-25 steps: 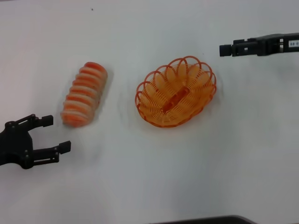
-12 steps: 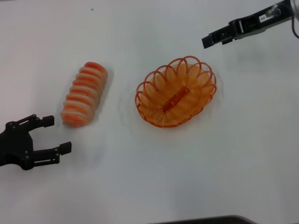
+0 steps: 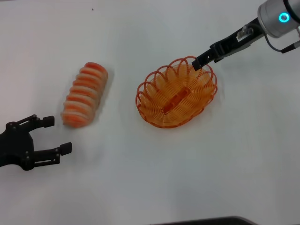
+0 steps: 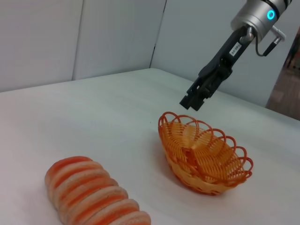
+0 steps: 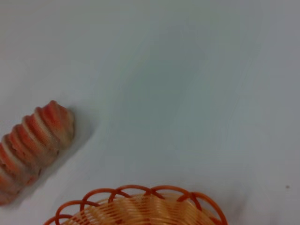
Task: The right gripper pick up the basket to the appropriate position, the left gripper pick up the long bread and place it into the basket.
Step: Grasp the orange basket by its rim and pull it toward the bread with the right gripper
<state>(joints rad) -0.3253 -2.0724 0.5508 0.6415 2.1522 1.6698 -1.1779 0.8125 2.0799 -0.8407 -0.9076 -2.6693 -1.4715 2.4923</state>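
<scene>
The oval orange wire basket [image 3: 159, 101] sits on the white table right of centre, empty. It also shows in the left wrist view [image 4: 215, 180] and its rim in the right wrist view [image 5: 136, 190]. The long bread [image 3: 85, 94] lies on the table to the basket's left, orange with cream ridges; it also shows in the wrist views [image 4: 89, 197] [image 5: 33, 145]. My right gripper [image 3: 199, 61] hangs just above the basket's far right rim, also seen in the left wrist view [image 4: 193, 99]. My left gripper [image 3: 56, 134] is open and empty, near and left of the bread's near end.
The white table [image 3: 154, 168] spreads around both objects. A dark edge [image 3: 201, 221] shows at the table's near side. Pale walls [image 4: 108, 37] stand behind the table in the left wrist view.
My right arm has swung in from the far right and come down over the basket's far right rim. The left gripper, the bread and the basket have not moved.
</scene>
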